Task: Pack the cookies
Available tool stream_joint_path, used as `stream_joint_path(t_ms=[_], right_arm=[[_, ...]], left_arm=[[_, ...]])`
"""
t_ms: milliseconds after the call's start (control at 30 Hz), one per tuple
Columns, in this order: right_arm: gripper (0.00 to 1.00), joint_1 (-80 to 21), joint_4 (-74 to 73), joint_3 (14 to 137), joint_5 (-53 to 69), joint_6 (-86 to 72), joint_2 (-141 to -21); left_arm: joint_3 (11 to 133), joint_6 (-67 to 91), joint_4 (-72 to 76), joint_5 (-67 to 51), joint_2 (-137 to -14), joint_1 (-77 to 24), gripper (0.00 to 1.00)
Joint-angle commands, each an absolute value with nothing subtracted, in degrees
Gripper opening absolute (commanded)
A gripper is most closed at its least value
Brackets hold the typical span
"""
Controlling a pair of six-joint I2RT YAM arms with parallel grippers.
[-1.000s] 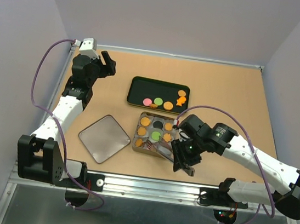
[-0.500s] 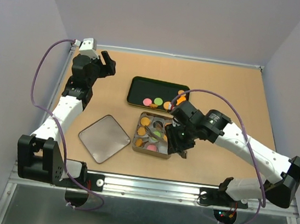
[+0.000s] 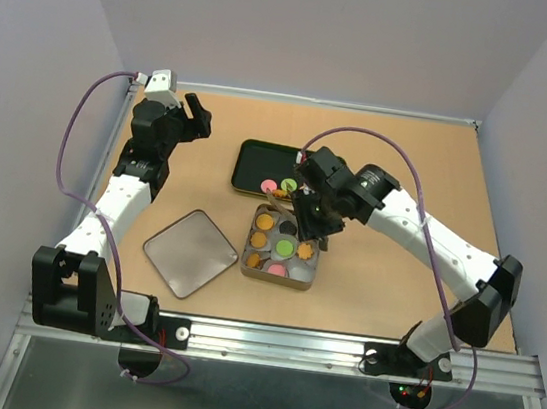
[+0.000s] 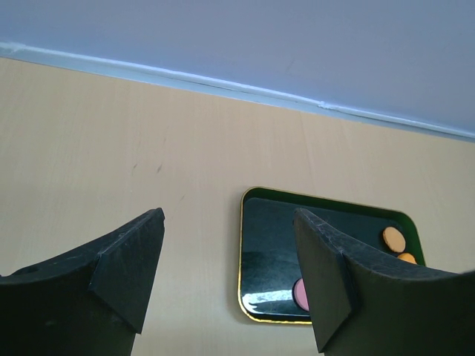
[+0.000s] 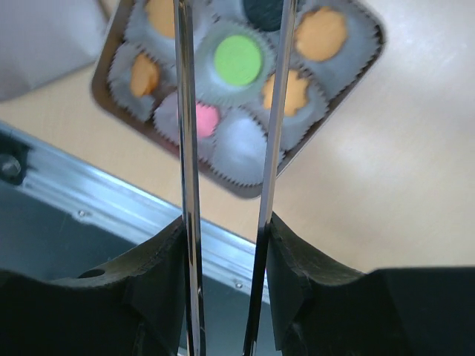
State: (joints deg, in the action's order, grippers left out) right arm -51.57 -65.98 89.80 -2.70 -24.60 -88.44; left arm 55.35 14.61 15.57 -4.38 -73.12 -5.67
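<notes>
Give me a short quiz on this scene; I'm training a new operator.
1. True or false: the left gripper is open and holds nothing.
2. What colour is the round cookie in the middle white paper cup of the square metal tin? A green, B black, C pink.
3. Fill in: the right gripper grips a pair of thin metal ____.
Key: 1 true; 2 A; 3 tweezers.
</notes>
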Motion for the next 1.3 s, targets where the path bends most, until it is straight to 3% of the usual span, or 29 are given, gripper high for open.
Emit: stream_joint_path(t_ms=[0, 200, 600, 1267], right_arm=[[0.46, -47.4, -65.0, 94.7, -7.6, -22.7, -91.3], [0.45, -42.3, -62.6, 97.6, -7.0, -20.7, -96.8], [0.44, -41.6, -59.6, 101.3, -4.9, -18.9, -106.0], [0.48, -40.5, -57.0, 96.1, -4.4, -19.4, -107.8]], left_arm=[[56.7, 13.8, 16.9, -4.3, -72.2, -6.1, 0.80], [56.8, 13.8, 16.9, -4.5, -72.0, -6.1, 0.80], [56.9, 13.9, 16.8, -4.7, -71.9, -6.1, 0.80], [56.8, 14.3, 17.1, -5.6, -71.5, -6.1, 0.80]])
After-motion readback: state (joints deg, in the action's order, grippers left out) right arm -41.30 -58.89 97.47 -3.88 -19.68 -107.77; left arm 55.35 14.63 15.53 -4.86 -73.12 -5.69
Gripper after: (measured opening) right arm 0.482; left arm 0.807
